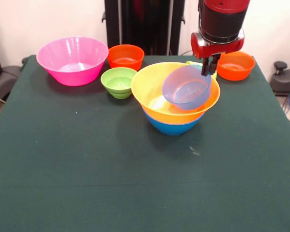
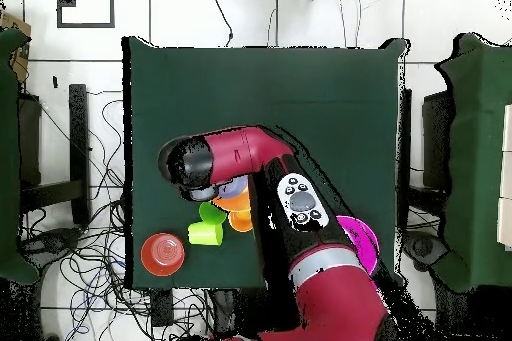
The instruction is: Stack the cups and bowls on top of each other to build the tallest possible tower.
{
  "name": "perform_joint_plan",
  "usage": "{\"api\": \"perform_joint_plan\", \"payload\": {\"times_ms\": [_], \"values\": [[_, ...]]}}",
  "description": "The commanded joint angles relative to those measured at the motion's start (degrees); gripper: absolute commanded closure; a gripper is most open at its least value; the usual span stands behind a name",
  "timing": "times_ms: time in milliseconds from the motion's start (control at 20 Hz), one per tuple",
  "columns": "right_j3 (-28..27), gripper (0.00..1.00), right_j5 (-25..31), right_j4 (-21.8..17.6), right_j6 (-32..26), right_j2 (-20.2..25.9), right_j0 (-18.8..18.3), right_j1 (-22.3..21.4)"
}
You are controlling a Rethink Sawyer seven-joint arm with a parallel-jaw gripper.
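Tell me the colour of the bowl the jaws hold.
Translucent blue bowl, clearest in the front view.

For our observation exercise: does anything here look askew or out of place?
Yes. The small blue bowl, pinched by its rim in the gripper, hangs steeply tilted inside the yellow-orange bowl, not nested flat.

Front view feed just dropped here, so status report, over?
Tool shut on small blue bowl, tilted over yellow-orange bowl. Pink bowl apart, unstacked. Nothing blocking.
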Motion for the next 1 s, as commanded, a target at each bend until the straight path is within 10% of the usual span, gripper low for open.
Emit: {"api": "perform_joint_plan", "payload": {"times_ms": [50,1000], "values": [[-1.70,1.00,2.87,-5.70,-4.11,-0.84,0.44,1.96],[-3.15,1.00,5.40,-8.51,-8.12,-0.54,-2.44,0.65]]}}
